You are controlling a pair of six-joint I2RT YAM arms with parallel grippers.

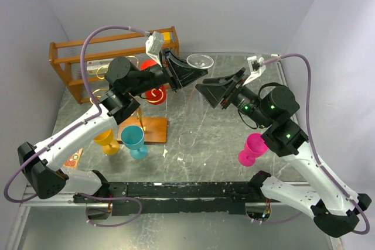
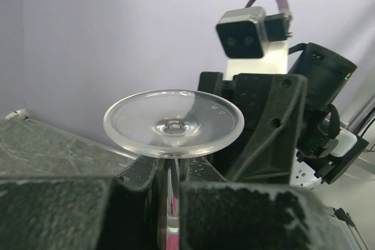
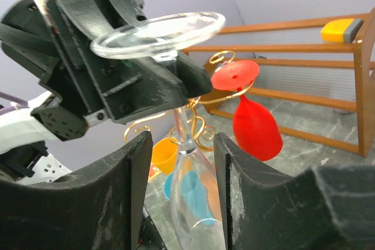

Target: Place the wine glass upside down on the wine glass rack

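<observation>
Right gripper (image 3: pixel 183 162) level, straddling wine glass (image 3: pixel 161 30) bowl | left gripper (image 2: pixel 170 174) clamps stem

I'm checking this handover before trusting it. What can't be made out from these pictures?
- Top view: the clear stemmed wine glass shows only its foot; its bowl is too faint to trace under the left tool.
- Left wrist view: most of the bowl is out of sight.
- Right wrist view: the bottom edge cuts off the bowl's rim.

The wine glass (image 1: pixel 200 61) hangs right of the rack (image 1: pixel 149 130) (crate (image 1: pixel 111 48) behind).
</observation>
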